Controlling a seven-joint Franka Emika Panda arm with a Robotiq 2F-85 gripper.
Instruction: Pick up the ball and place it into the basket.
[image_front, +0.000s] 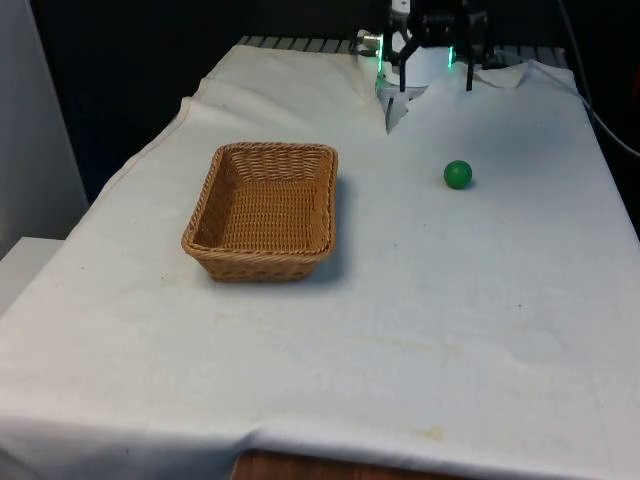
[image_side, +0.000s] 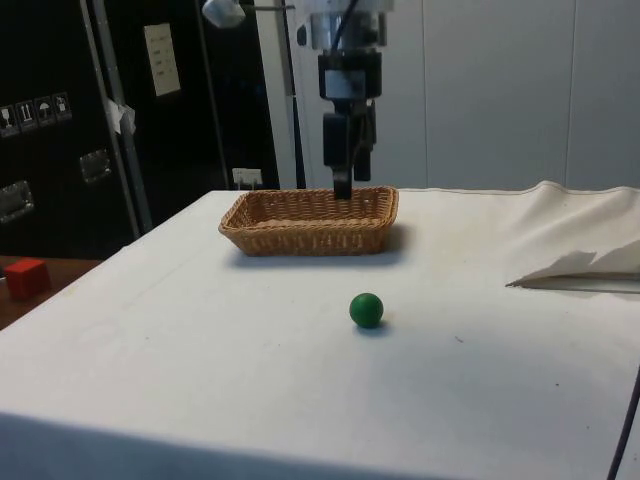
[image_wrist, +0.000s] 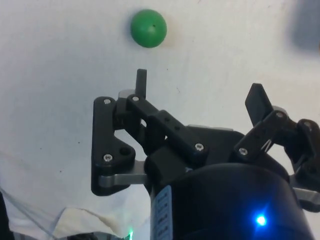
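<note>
Tool hangs high over the far end of the desk, its two black fingers spread wide with nothing between them. In the side view the tool is well above the cloth, and the wrist view has it looking down at the green ball ahead of the fingertips.

On the white cloth the ball lies alone, toward the front view's right and nearer the camera than the tool. Well apart from it, toward the front view's left, stands the wicker basket, with nothing visible inside.

My reading is that the reach for the ball is the step in hand, and no grasp has been made. Next, the tool needs to travel over the ball, come down with a finger on either side, and close. A round ball may roll if nudged.
</note>
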